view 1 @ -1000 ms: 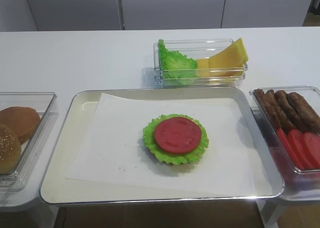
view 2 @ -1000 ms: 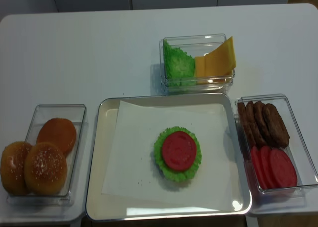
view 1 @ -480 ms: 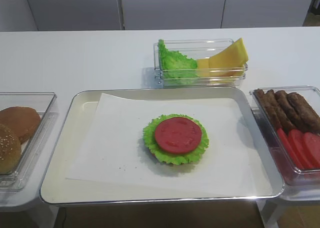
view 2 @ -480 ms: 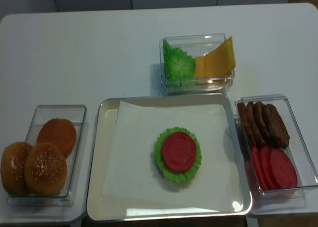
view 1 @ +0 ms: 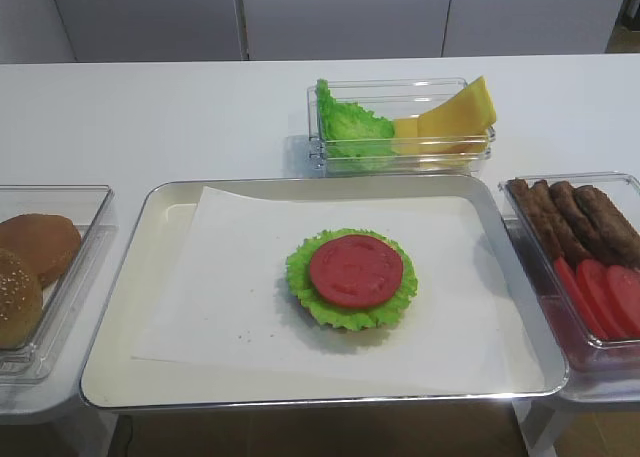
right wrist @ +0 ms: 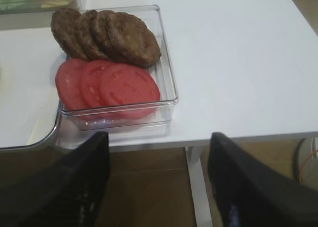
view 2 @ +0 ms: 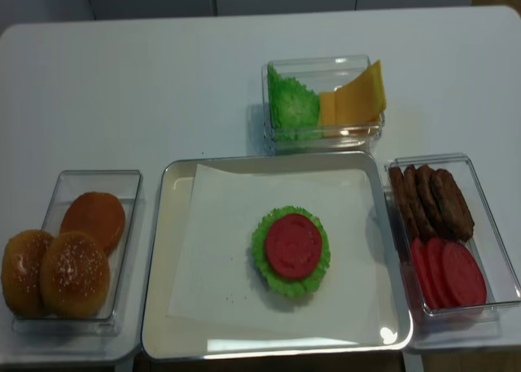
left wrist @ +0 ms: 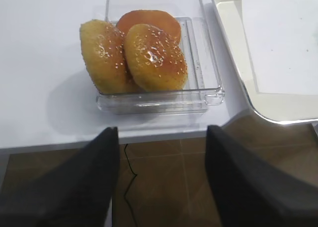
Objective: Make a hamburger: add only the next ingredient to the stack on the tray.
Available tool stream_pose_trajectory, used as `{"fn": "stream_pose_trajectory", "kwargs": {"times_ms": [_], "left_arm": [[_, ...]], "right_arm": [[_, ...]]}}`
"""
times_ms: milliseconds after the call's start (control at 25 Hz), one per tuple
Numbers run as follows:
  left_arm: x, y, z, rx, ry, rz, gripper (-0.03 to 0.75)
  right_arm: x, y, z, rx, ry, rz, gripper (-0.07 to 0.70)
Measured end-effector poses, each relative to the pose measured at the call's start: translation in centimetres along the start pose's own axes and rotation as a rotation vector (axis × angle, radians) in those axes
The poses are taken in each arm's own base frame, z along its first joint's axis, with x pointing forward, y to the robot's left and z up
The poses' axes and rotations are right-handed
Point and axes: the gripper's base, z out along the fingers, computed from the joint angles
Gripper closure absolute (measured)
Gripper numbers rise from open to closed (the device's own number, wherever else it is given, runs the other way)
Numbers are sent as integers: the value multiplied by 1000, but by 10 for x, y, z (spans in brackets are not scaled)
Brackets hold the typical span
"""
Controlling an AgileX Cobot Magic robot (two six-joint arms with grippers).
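Silver rectangular metal tray (view 1: 150, 377) with white paper liner, at the near edge of the white worktop (view 1: 150, 117). On the liner, a little right of centre: round ruffled green lettuce leaf (view 1: 305, 287), with the flat round red tomato slice (view 1: 356, 270) lying flat and centred on it, a green frill showing all round. Judged done: the tomato is placed; nothing of this step appears left.

Near left corner: clear plastic bin of sesame buns (left wrist: 149, 58). Near right corner: clear plastic bin (right wrist: 166, 63) holding spare red tomato slices (right wrist: 107, 83) in front and brown meat patties (right wrist: 107, 36) behind, just beside the tray's right rim. Far edge: clear bin with folded lettuce (view 1: 352, 129) and yellow cheese wedges (view 1: 455, 112).

Left gripper (left wrist: 161, 182) and right gripper (right wrist: 159, 182): both off the worktop's near edge, jaws spread apart, holding nothing. Liner around the stack is bare; open worktop lies at the far left.
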Motion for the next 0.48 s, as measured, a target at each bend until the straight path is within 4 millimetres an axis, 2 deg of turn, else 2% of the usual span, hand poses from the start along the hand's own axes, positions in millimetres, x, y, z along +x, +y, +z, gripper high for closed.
{"fn": "stream_pose_trajectory", "kwargs": {"times_ms": [480], "left_arm": [[0,0,0,0,0,0,307]], "right_arm": [[1,0,5,-2,-12,-10,175]]}}
